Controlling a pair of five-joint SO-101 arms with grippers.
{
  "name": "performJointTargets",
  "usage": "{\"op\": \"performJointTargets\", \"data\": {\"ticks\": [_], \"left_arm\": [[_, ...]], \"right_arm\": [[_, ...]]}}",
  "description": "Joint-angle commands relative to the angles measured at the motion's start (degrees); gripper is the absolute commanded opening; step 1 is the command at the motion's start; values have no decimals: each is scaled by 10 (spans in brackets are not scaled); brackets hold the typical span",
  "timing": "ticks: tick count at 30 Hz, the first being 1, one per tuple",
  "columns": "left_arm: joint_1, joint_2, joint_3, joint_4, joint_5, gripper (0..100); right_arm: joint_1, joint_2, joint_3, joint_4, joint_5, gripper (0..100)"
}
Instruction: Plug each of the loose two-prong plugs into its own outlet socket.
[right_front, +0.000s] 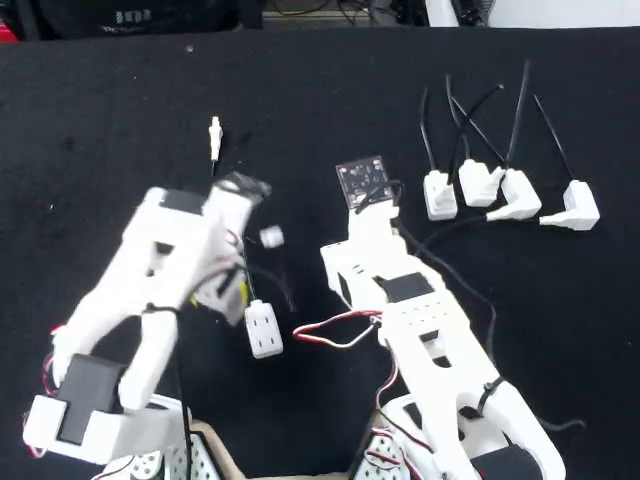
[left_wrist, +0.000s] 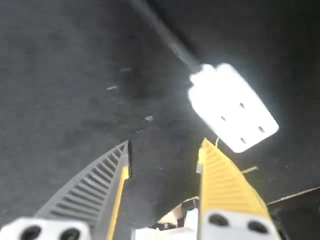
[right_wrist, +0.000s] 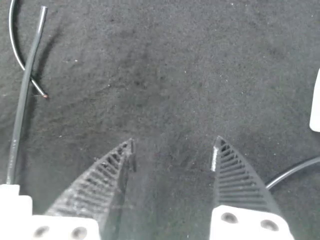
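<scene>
Yellow-ribbed left gripper (left_wrist: 165, 147) spread wide, clasping nothing, fingertips just beside one white outlet socket (left_wrist: 232, 107). Right gripper (right_wrist: 174, 142) likewise parted, empty, over black cloth (right_wrist: 200, 60). Four white outlet sockets with plugs (right_front: 515, 195) in them clustered well apart from that socket, black cords (right_front: 520, 100) trailing.

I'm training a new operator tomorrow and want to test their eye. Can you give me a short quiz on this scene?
1. True or false: the left gripper grips the outlet block.
2. How many white sockets with plugs in them lie together in a row? A two, B four, C six.
3. Fill in: the right gripper has its jaws ____.
Key: 1 false; 2 B; 3 open.
</scene>
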Motion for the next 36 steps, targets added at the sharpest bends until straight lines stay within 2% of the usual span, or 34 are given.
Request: {"op": "performJointTargets", "data": {"ticks": [1, 6, 9, 15, 20, 26, 32, 36], "left_arm": [[-61, -5, -86, 11, 4, 223], [-61, -5, -70, -97, 8, 223], [-43, -5, -44, -173, 57, 223], [21, -5, 59, -317, 128, 223], [7, -11, 177, -455, 134, 223], [-87, -9, 173, -388, 124, 223], [-177, -28, 163, -302, 58, 223], [-236, -93, 161, -249, 18, 223]], "right_arm": [[16, -2, -7, -12, -1, 230], [16, -2, -7, -12, -1, 230], [16, -2, -7, -12, -1, 230], [16, -2, -6, -11, -1, 230], [16, -2, -5, -12, -1, 230], [16, -2, -6, -12, -1, 230], [16, -1, -5, -14, -1, 230], [16, -1, -5, -14, -1, 230]]}}
